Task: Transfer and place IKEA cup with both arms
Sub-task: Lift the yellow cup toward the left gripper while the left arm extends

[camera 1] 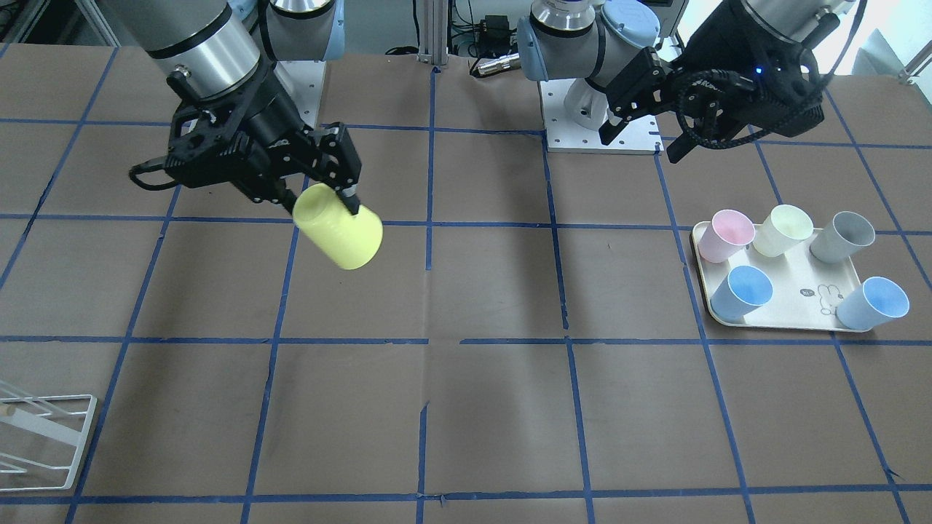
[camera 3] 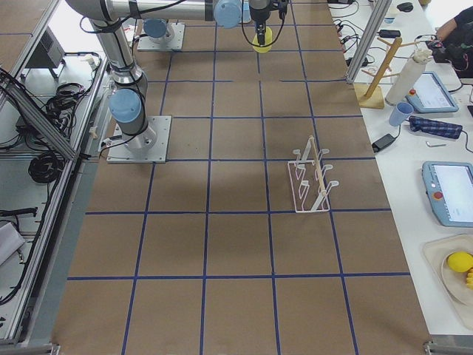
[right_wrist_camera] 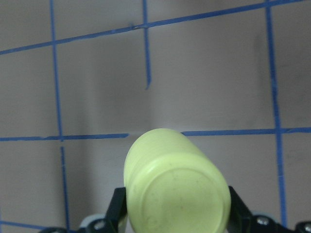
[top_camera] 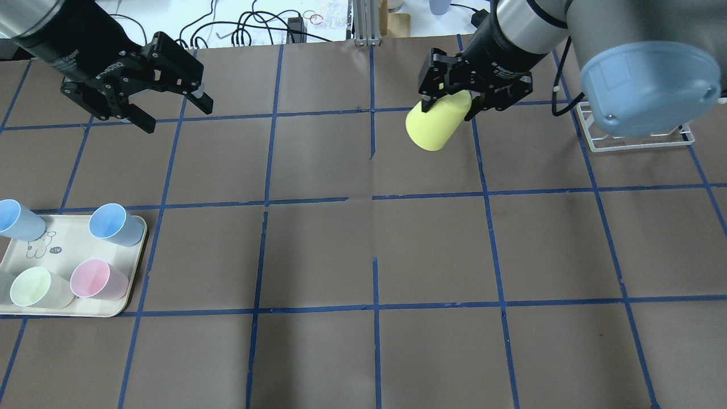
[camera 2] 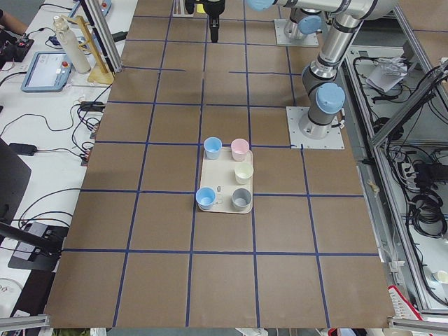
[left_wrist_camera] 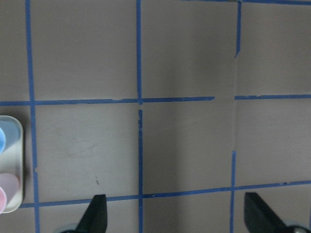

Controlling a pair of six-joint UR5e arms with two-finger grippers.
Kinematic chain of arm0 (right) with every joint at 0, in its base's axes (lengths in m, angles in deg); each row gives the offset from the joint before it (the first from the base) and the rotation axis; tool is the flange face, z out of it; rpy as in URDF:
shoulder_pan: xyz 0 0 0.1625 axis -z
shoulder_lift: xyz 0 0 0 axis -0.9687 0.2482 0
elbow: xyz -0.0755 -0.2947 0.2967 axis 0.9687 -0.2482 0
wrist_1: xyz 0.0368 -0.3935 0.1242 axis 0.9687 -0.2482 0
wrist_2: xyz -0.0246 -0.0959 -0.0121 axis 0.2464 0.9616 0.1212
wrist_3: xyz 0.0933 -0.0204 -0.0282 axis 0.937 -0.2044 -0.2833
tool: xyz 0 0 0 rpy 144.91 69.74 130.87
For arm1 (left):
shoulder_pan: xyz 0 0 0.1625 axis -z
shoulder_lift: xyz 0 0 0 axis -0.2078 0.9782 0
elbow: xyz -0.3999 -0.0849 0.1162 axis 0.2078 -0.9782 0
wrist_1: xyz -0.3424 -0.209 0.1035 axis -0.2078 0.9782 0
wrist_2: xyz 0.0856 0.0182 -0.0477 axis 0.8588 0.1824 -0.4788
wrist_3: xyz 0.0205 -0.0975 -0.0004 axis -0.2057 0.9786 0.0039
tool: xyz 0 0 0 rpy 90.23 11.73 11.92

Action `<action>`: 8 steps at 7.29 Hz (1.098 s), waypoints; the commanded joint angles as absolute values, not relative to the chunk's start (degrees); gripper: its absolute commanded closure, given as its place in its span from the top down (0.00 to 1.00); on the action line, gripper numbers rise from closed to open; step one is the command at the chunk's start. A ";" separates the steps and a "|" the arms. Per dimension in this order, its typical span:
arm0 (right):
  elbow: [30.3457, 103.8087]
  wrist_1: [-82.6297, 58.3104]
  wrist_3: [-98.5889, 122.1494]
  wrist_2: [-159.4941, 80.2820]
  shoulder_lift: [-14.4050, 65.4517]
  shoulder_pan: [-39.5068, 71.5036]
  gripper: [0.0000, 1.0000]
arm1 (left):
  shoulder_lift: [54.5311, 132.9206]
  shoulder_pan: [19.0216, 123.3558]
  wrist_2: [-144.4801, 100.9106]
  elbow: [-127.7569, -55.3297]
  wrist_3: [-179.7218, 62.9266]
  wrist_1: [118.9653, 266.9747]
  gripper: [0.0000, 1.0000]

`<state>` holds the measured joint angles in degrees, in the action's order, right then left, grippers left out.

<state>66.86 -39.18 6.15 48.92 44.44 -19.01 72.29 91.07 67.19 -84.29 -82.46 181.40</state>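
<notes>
Right gripper [top_camera: 448, 108] carries the IKEA cup [top_camera: 437, 122] in the air, with the left gripper [top_camera: 177, 116] empty on the far side.

The right fingers are clamped on the yellow cup's base end, so its open mouth juts free and tilts down over the table [top_camera: 363, 255] on the right arm's half. The long axis points roughly toward the left arm's side. The left gripper hangs well apart from the cup, jaws spread wide with nothing between them, above bare table beside the tray [top_camera: 122, 309] of pastel cups. A handover likely turns on that free mouth end — the only bare part the left jaws could close around.
</notes>
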 commanded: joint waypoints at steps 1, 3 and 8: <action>67.50 -37.28 12.11 25.72 44.57 -19.03 0.00 | 72.73 81.82 50.80 -89.13 -96.77 190.39 1.00; 69.69 -36.67 13.65 9.34 43.70 -17.11 0.00 | 72.55 78.19 34.58 -97.82 -99.67 194.43 1.00; 79.64 -37.72 10.04 -9.99 41.33 -15.34 0.00 | 71.32 77.55 18.83 -106.74 -103.36 199.65 1.00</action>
